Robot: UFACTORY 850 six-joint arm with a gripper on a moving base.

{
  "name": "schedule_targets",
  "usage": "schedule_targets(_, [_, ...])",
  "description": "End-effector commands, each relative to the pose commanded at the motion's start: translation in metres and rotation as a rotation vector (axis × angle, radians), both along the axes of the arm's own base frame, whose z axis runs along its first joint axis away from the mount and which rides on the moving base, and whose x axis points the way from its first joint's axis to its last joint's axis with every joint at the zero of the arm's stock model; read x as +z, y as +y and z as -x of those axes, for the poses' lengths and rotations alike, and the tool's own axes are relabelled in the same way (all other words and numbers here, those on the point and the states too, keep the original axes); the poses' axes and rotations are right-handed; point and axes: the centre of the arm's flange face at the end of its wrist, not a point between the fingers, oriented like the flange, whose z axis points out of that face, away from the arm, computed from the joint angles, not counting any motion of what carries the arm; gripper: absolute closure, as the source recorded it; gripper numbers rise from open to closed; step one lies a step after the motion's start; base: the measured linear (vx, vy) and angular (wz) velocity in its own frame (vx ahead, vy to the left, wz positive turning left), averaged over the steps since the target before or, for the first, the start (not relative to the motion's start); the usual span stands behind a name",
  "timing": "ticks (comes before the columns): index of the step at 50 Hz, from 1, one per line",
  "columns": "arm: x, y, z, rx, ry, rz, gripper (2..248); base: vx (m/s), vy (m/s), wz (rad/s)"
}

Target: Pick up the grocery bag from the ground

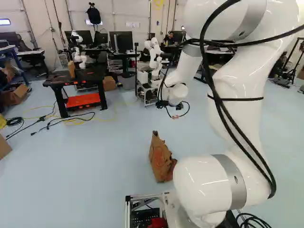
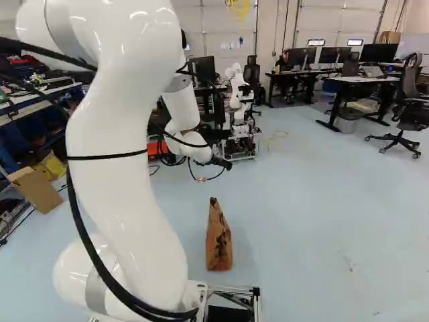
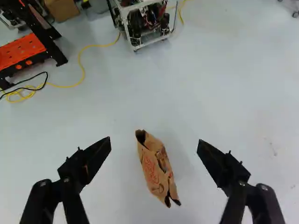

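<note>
While the grocery bag (image 3: 158,170) is resting on the floor (image 3: 224,93) just ahead of the base (image 2: 234,292), seemingly upright, the pincer (image 1: 174,107) is hanging in the air apart from it. Its fingers are standing wide apart, holding nothing, with the bag showing beyond the gap in the wrist view. Farther out, a yellow cable (image 3: 81,70) is snaking toward a cart (image 3: 148,27) that is carrying another robot (image 2: 236,100).
</note>
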Motion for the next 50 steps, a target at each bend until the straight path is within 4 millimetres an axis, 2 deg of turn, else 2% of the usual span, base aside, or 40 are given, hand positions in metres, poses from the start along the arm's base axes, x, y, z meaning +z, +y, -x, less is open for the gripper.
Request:
schedule_targets(17, [-0.029,-0.003,-0.028,-0.036,0.101,-0.034,3,0.000,0.000,0.000])
schedule_targets(50, [-0.079,-0.002,-0.033,-0.092,0.273,-0.089,3,0.000,0.000,0.000])
